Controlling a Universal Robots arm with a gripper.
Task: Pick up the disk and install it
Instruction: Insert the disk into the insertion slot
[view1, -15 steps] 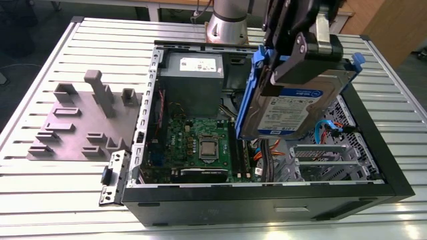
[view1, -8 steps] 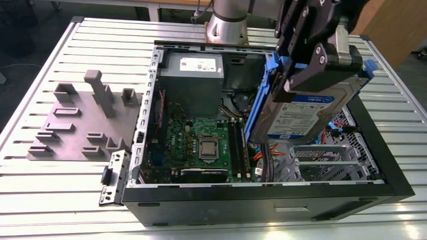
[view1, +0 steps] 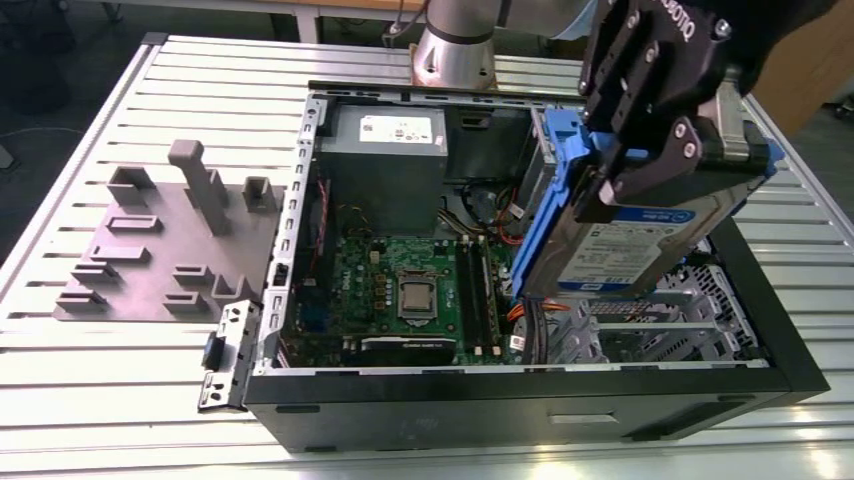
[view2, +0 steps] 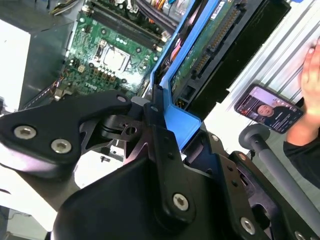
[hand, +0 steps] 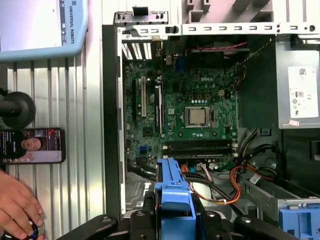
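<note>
Remote operator's view, from the tool outward. My gripper (view1: 681, 165) is clamped on the disk (view1: 627, 245), its fingers pressing the blue side rails (view1: 554, 190). I hold the drive tilted, label outward, above the open computer case (view1: 534, 400). In the exterior view it hangs at three o'clock from the motherboard (view1: 400, 290). Its lower end dips toward the metal drive cage (view1: 654, 330), at four o'clock from the board.

Progress: I judge the pick-up done, since the drive is off every surface and in my grip. Installation is not done, because the drive is not seated in the cage and stands at an angle to it. In the first wrist view the blue rail end (hand: 172, 192) sits over the orange cables (hand: 235, 185).

Farther off, the grey power supply (view1: 387, 150) lies at twelve o'clock from the board. A grey fixture plate (view1: 147, 250) lies at nine o'clock from the case on the slatted table (view1: 80, 400). The arm's base (view1: 454, 50) stands at twelve o'clock. A phone (hand: 32, 145) rests on the table beside the case, near a person's hand (hand: 17, 205).

Writing: the drive bears a white-and-blue label and the power supply a white sticker. Both carry print that I leave unread.
</note>
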